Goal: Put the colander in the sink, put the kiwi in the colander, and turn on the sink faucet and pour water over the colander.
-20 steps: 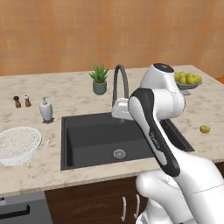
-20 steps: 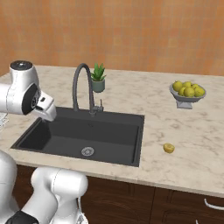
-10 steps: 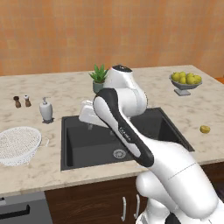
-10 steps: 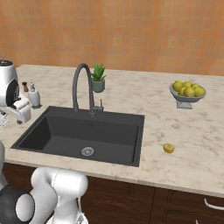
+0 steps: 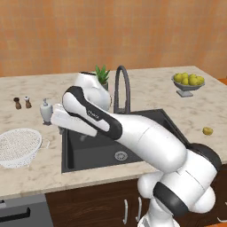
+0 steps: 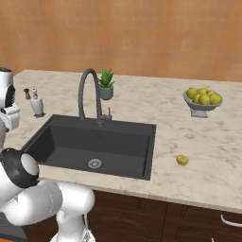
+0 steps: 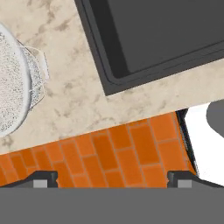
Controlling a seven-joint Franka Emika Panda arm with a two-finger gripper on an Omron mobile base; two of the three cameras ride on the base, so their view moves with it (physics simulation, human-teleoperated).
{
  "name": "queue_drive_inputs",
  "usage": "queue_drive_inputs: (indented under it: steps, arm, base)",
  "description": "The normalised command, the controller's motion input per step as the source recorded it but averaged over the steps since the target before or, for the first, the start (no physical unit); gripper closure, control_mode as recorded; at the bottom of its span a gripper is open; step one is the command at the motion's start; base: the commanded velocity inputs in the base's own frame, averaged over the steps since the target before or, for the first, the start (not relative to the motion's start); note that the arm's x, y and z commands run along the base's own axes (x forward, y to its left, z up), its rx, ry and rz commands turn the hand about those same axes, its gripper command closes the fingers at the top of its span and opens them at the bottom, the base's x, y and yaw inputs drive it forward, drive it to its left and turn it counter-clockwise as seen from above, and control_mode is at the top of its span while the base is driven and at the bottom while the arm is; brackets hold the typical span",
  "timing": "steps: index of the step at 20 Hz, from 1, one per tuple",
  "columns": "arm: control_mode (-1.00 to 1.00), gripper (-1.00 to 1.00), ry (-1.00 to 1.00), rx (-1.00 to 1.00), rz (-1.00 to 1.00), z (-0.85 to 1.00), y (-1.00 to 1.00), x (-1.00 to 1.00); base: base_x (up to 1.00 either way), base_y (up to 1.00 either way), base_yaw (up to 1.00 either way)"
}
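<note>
Hand view — gripper wide open, empty

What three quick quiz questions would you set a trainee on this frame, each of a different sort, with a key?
1. True or false: the colander already sits in the sink.
2. The kiwi lies on the counter: A) left of the sink, B) right of the sink, C) in the fruit bowl.
3. Fill in: the gripper's jaws are ____.

Key: 1 false; 2 B; 3 open.
</note>
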Motion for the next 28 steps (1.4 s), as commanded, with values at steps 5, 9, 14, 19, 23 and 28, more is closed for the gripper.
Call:
queue_drive_inputs:
  steps: [5, 9, 14, 19, 23, 28]
  arm:
    - [-1.0, -1.0, 0.01, 0.01, 0.0, -0.41, 0.78, 0.29]
    - [-1.0, -1.0, 0.0, 0.0, -0.06, -0.27, 0.75, 0.37]
    - [-1.0, -1.0, 0.0, 0.02, -0.06, -0.3, 0.63, 0.29]
    - [-1.0, -1.0, 0.0, 0.01, 0.0, -0.37, 0.4, 0.17]
    - [-1.0, -1.0, -0.01, 0.0, -0.01, -0.24, 0.21, 0.11]
    - [-1.0, -1.0, -0.06, -0.01, -0.02, -0.12, 0.2, 0.1]
  base:
    - [0.0, 0.0, 0.0]
    - [0.0, 0.0, 0.0]
    - [0.0, 0.0, 0.0]
    - [0.0, 0.0, 0.0]
    - [0.0, 0.0, 0.0]
    - [0.0, 0.0, 0.0]
